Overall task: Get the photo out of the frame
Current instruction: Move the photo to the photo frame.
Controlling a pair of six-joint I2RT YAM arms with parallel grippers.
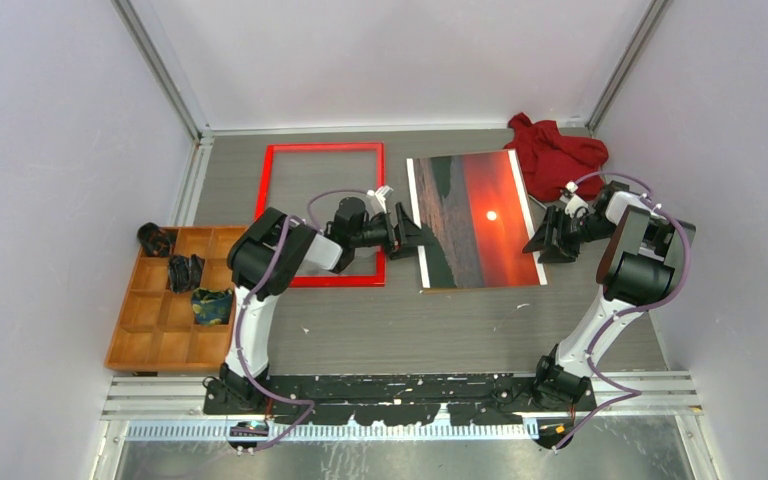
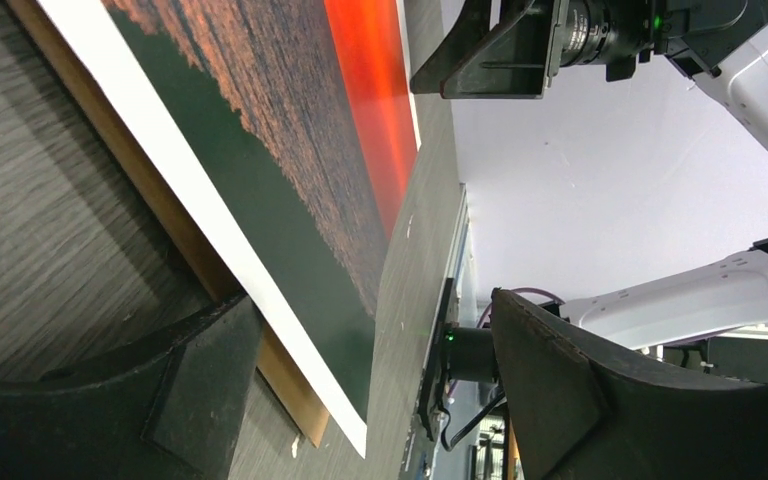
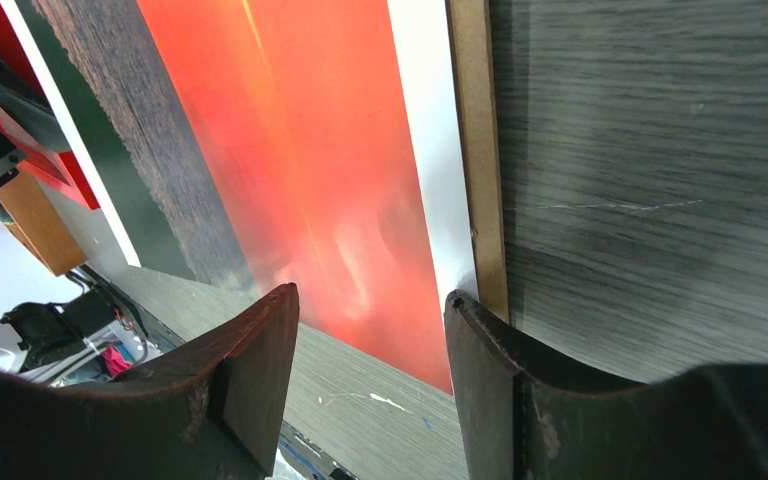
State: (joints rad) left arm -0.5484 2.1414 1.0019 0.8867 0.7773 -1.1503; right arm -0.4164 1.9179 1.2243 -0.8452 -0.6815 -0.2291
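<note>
The photo (image 1: 480,215) lies face up on the table (image 1: 360,320), resting on a brown backing board (image 3: 477,150) whose edge shows along its sides, just to the right of the frame (image 1: 325,148). The frame lies flat with the table surface visible through its opening. Judged from this layout, the photo is out of the frame and the step in hand is taking hold of it. The left gripper (image 1: 410,232) sits low at the photo's left edge with its jaws spread wide and the photo's edge between them, not yet gripped. The right gripper (image 1: 550,240) sits at the right edge, jaws apart and empty, with the photo's red part framed between its fingers (image 3: 260,370). If the print is to come off the board, the next move calls for a finger slipped under the thin sheet alone, a shallow approach, and a gentle close so the paper does not crease. Whether any fingertip touches the print is hard to tell, as is whether the sheet lies loose on the board. Both wrist views cut off the photo's far end. A red cloth (image 1: 555,155) lies at the far right, and the dark items in the wooden tray (image 1: 150,345) at the left are too small to name.
</note>
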